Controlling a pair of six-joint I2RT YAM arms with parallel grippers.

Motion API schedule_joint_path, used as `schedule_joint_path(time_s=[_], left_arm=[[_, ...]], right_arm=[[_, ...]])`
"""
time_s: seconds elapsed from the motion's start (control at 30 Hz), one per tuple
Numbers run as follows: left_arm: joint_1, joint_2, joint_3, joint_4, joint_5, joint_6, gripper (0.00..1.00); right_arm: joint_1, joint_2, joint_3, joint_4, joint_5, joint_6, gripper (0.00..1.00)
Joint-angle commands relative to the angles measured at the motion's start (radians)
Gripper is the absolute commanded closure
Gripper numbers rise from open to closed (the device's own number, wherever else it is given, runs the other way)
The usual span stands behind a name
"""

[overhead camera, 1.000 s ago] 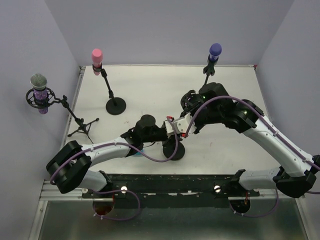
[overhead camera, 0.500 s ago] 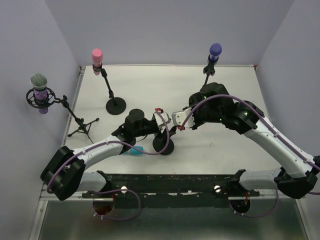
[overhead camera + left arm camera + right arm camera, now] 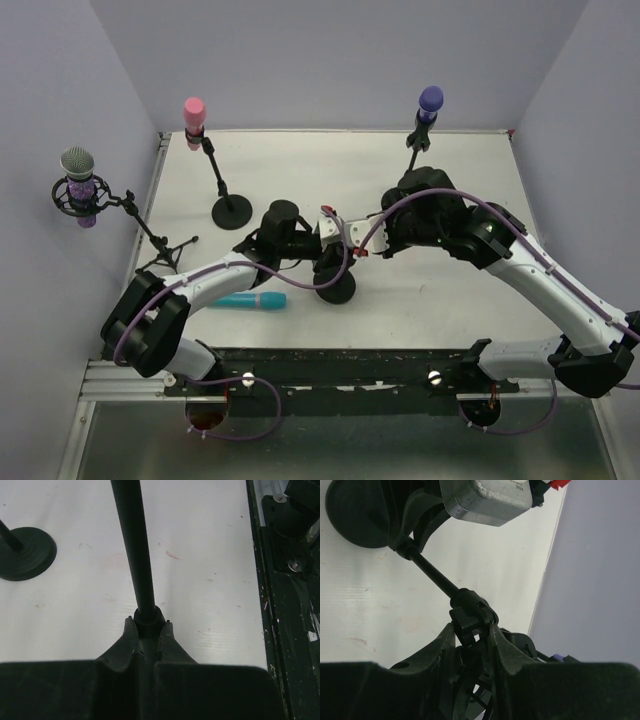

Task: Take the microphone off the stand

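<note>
A teal microphone (image 3: 250, 300) lies flat on the white table (image 3: 300, 170), just left of the middle stand's round base (image 3: 338, 288) and apart from it. The left gripper (image 3: 148, 626) is clenched around the stand's black pole (image 3: 135, 545) about midway up. The right gripper (image 3: 472, 630) grasps the clip (image 3: 470, 605) at the pole's top

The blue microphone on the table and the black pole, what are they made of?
The blue microphone looks like smooth plastic: one even, bright teal colour, though it's small here. The black pole is probably painted metal: thin, straight, with a soft sheen along it.
</note>
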Motion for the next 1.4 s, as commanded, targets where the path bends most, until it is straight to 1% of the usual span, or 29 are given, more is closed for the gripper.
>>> schedule_joint_path(time_s=[0.0, 0.03, 0.07, 0.1, 0.13, 0.17, 0.2, 0.27, 0.33, 0.37, 0.4, 0.43, 0.47, 0.5, 0.53, 0.63, 0.7, 0.8, 0.83, 0.9, 1.0, 1.07, 1.13, 1.17, 1.27, 1.37], left_arm=[[-0.039, -0.045, -0.033, 0.075, -0.298, 0.036, 1.00], [-0.094, -0.071, -0.096, 0.162, -0.532, 0.044, 1.00], [-0.143, -0.080, -0.152, 0.332, -0.790, 0.059, 1.00], [-0.196, -0.065, -0.194, 0.441, -0.949, 0.076, 1.00], [-0.228, -0.044, -0.193, 0.471, -1.049, 0.101, 1.00], [-0.256, -0.027, -0.163, 0.441, -1.105, 0.104, 1.00], [-0.264, -0.013, -0.139, 0.407, -1.128, 0.080, 1.00], [-0.264, -0.013, -0.121, 0.358, -1.111, 0.023, 1.00], [-0.262, -0.024, -0.132, 0.341, -1.058, 0.019, 1.00], [-0.255, -0.034, -0.135, 0.309, -1.001, 0.027, 0.91], [-0.236, -0.048, -0.141, 0.283, -0.934, 0.023, 0.73], [-0.209, -0.066, -0.148, 0.252, -0.848, 0.009, 0.50], [-0.169, -0.082, -0.150, 0.220, -0.700, -0.002, 0.38], [-0.138, -0.097, -0.148, 0.183, -0.614, -0.014, 0.31], [-0.101, -0.103, -0.138, 0.141, -0.513, -0.014, 0.29], [-0.014, -0.107, -0.096, 0.057, -0.290, 0.022, 0.26], [0.049, -0.078, -0.052, -0.013, -0.147, 0.059, 0.26], [0.088, -0.030, -0.010, -0.035, -0.015, 0.091, 0.29], [0.089, -0.019, 0.002, -0.041, 0.007, 0.105, 0.30], [0.088, 0.007, 0.019, -0.032, 0.034, 0.115, 0.32], [0.083, 0.044, 0.043, -0.004, 0.036, 0.084, 0.35], [0.081, 0.044, 0.042, 0.011, 0.012, 0.075, 0.39], [0.080, 0.033, 0.033, 0.007, -0.010, 0.075, 0.39], [0.081, 0.022, 0.023, -0.006, -0.033, 0.082, 0.39], [0.086, -0.007, -0.027, -0.004, -0.076, 0.107, 0.30], [0.095, -0.033, -0.069, 0.007, -0.105, 0.122, 0.27]], right_arm=[[0.011, 0.003, 0.050, 0.017, 0.025, 0.172, 0.97], [0.013, 0.021, 0.074, 0.001, 0.036, 0.209, 0.97], [0.011, 0.046, 0.107, -0.030, 0.041, 0.257, 0.97], [0.013, 0.067, 0.136, -0.058, 0.044, 0.295, 0.98], [0.013, 0.092, 0.160, -0.076, 0.044, 0.338, 0.98], [0.011, 0.112, 0.197, -0.105, 0.036, 0.372, 0.98], [0.011, 0.132, 0.220, -0.122, 0.026, 0.404, 0.98], [0.011, 0.158, 0.251, -0.141, 0.013, 0.444, 0.98], [0.011, 0.156, 0.250, -0.139, 0.010, 0.444, 0.98], [0.013, 0.153, 0.240, -0.138, 0.012, 0.434, 0.98], [0.011, 0.147, 0.231, -0.138, 0.016, 0.421, 0.98], [0.013, 0.143, 0.224, -0.139, 0.016, 0.406, 0.98], [0.013, 0.136, 0.216, -0.139, 0.013, 0.394, 0.98], [0.013, 0.130, 0.211, -0.139, 0.010, 0.382, 0.98], [0.011, 0.126, 0.210, -0.141, 0.006, 0.371, 0.98], [0.011, 0.121, 0.208, -0.153, -0.008, 0.342, 0.98], [0.013, 0.116, 0.204, -0.151, -0.010, 0.332, 0.98], [0.013, 0.124, 0.214, -0.147, -0.017, 0.322, 0.98], [0.011, 0.130, 0.223, -0.148, -0.019, 0.322, 0.98], [0.013, 0.139, 0.233, -0.153, -0.024, 0.323, 0.99], [0.013, 0.149, 0.242, -0.151, -0.030, 0.328, 0.99], [0.013, 0.153, 0.254, -0.156, -0.034, 0.338, 0.99], [0.014, 0.153, 0.262, -0.159, -0.040, 0.349, 0.98], [0.013, 0.152, 0.263, -0.159, -0.043, 0.354, 0.99], [0.014, 0.143, 0.256, -0.154, -0.050, 0.352, 0.98], [0.014, 0.146, 0.268, -0.168, -0.083, 0.332, 0.94]])
